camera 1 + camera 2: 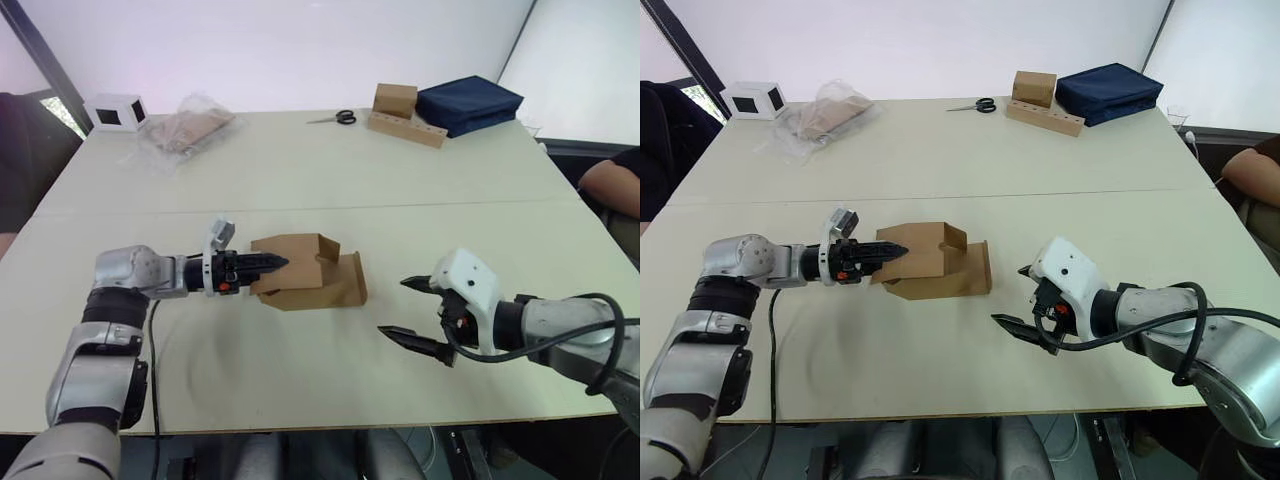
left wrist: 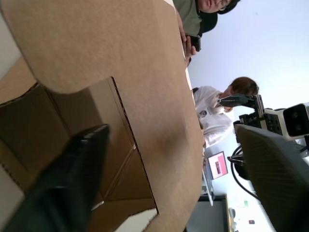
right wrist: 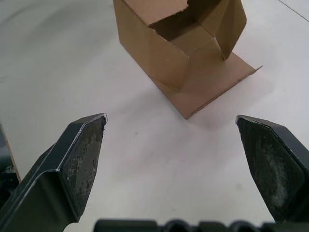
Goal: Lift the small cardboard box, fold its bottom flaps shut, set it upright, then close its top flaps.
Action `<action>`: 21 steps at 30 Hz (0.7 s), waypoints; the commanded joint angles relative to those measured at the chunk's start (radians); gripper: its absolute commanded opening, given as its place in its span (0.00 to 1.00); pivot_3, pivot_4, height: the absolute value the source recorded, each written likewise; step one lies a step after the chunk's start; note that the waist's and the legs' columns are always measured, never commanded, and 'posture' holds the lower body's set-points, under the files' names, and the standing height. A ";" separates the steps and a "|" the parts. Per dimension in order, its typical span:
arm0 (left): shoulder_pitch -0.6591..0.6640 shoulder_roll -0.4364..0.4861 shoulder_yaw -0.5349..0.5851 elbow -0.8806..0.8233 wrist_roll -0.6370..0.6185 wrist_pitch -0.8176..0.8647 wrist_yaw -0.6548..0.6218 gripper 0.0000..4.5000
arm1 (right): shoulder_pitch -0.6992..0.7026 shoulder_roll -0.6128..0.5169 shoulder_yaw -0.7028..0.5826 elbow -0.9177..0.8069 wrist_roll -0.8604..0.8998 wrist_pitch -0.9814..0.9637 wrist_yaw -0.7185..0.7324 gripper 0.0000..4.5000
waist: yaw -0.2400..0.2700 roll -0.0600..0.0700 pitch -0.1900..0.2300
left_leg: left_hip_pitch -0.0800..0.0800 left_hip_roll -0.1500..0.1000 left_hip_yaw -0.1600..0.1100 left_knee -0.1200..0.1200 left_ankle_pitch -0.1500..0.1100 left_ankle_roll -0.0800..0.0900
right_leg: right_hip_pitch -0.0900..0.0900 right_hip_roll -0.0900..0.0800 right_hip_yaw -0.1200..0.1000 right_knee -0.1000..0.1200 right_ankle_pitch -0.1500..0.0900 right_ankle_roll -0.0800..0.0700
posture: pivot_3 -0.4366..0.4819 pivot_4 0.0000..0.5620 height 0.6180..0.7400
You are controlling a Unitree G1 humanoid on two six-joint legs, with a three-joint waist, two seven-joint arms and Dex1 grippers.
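Left end effector (image 1: 272,265) is closing on the small cardboard box (image 1: 310,272) mid-desk (image 1: 300,170); right end effector (image 1: 408,311) gapes wide, empty, nearby.

A lab or office: plain worktable (image 1: 300,180), white partition walls, seated people watching.

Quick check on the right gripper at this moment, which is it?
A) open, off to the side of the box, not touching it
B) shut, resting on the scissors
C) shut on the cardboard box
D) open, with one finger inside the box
A: the right gripper has its two fingers spread wide over bare table, with a clear gap to the small cardboard box, which lies at the left gripper.
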 commanded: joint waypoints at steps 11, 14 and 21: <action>-0.068 -0.042 0.035 0.058 0.048 -0.071 -0.026 0.72 | 0.019 -0.005 -0.017 -0.042 -0.020 -0.039 -0.010 1.00 | 0.001 0.000 0.000 | 0.000 0.000 0.000 0.000 0.000 0.000 | 0.000 0.000 0.000 0.000 0.000 0.000 | 0.48 0.27 1.00; -0.065 -0.049 0.034 0.050 0.056 -0.069 -0.029 0.61 | 0.027 -0.007 -0.010 -0.036 -0.034 -0.049 -0.006 1.00 | 0.000 0.000 0.000 | 0.000 0.000 0.000 0.000 0.000 0.000 | 0.000 0.000 0.000 0.000 0.000 0.000 | 0.48 0.27 1.00; -0.055 -0.056 0.037 0.004 0.051 -0.055 -0.034 0.01 | 0.014 -0.012 0.008 -0.020 -0.067 -0.063 0.008 1.00 | 0.000 0.000 0.000 | 0.000 0.000 0.000 0.000 0.000 0.000 | 0.000 0.000 0.000 0.000 0.000 0.000 | 0.48 0.27 1.00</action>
